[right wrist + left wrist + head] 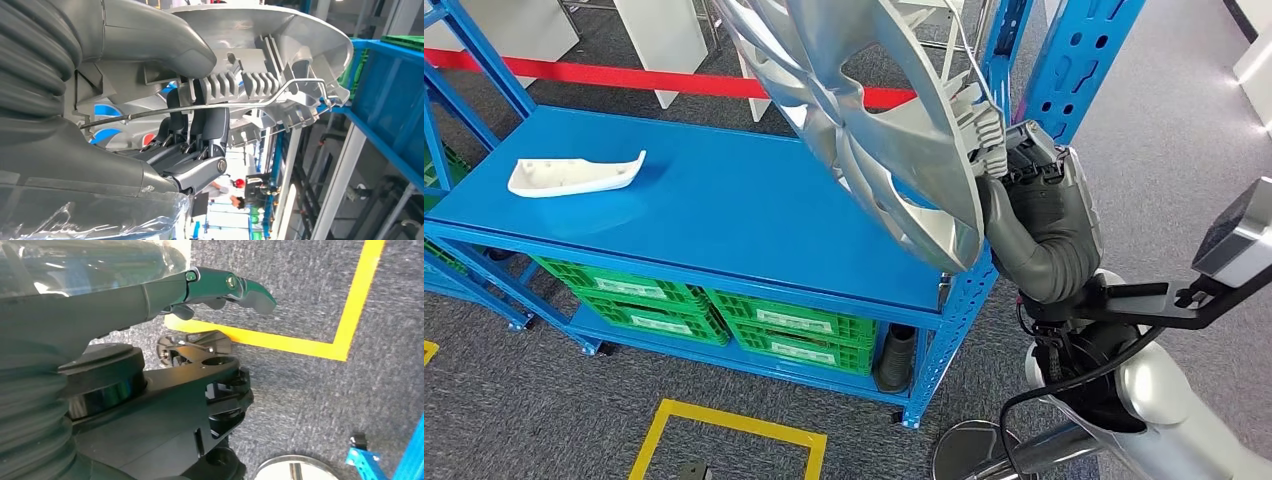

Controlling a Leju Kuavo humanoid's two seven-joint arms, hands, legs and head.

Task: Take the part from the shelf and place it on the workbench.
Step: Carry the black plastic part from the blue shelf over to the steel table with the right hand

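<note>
- The shelf point(724, 210) is a blue steel rack with a broad flat deck; green crates point(724, 310) sit on the tier below, and grey carpet with a yellow floor marking point(724, 425) lies in front.
- The hubcap point(874, 120), a silver wheel cover with spoke-like openings, is the part in hand. It is lifted off the deck and hangs tilted in the air above the rack's right end, near the blue upright point(1074, 60).
- It looks like thin moulded plastic: light, fairly stiff across the face, but likely springy at the rim and easily cracked at the clips. The painted face is probably slick, so the ribbed back is the better place to hold.
- The right hand point(1009, 165) grips the hubcap at its edge. In the right wrist view the thumb point(165, 35) presses one side and the dark fingers point(200, 125) curl against the ribbed inner side beside a wire ring point(280, 95).
- A hold at the rim leaves the wide disc levering on the fingers, so I judge that a quick swing could twist it loose.
- The left hand point(220, 290) hangs over the carpet, holding nothing, its fingers loosely extended and apart.
- A small white part point(574, 175) lies on the deck's left end, well apart from the hubcap.
</note>
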